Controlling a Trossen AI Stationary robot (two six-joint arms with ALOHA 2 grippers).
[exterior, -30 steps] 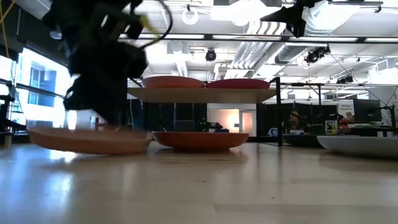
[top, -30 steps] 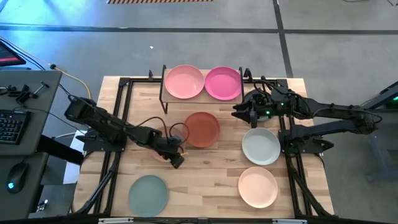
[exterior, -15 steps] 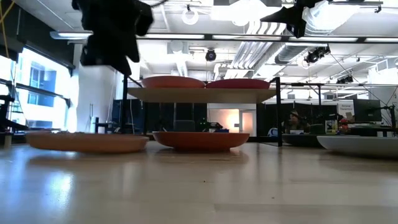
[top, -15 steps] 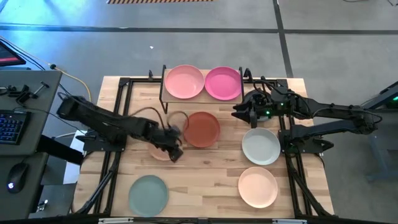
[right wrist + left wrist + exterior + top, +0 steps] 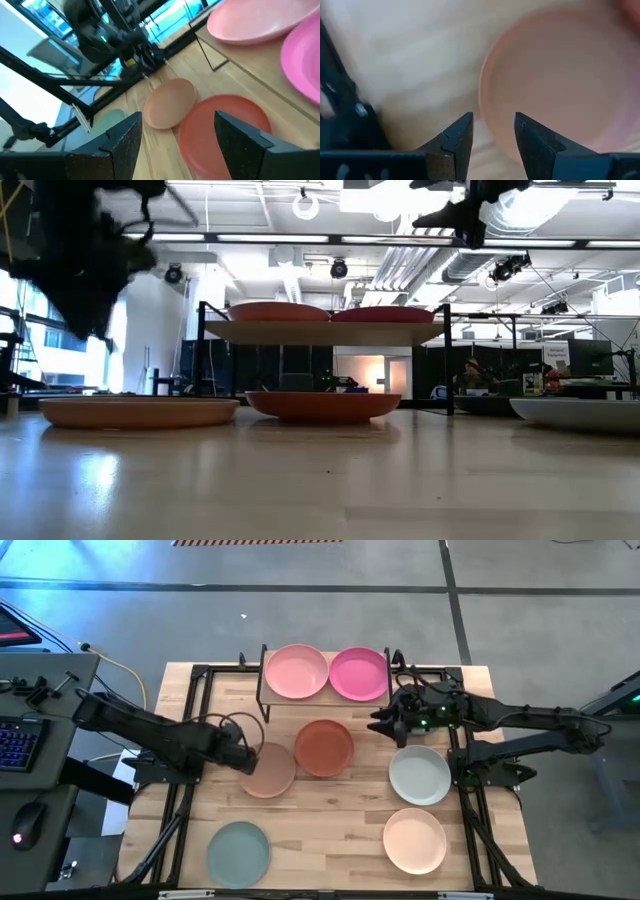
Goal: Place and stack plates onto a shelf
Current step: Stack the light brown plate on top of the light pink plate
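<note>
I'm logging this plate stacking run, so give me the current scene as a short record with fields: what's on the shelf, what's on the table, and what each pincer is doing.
shelf: holds light pink plate and magenta plate, side by side, unstacked
table: tan plate, terracotta plate, pale grey-white plate, peach plate, sage green plate
left pincer: open, empty, at the tan plate's edge
right pincer: open, empty, raised beside the shelf's right end, above the table
stacking: none done yet
</note>
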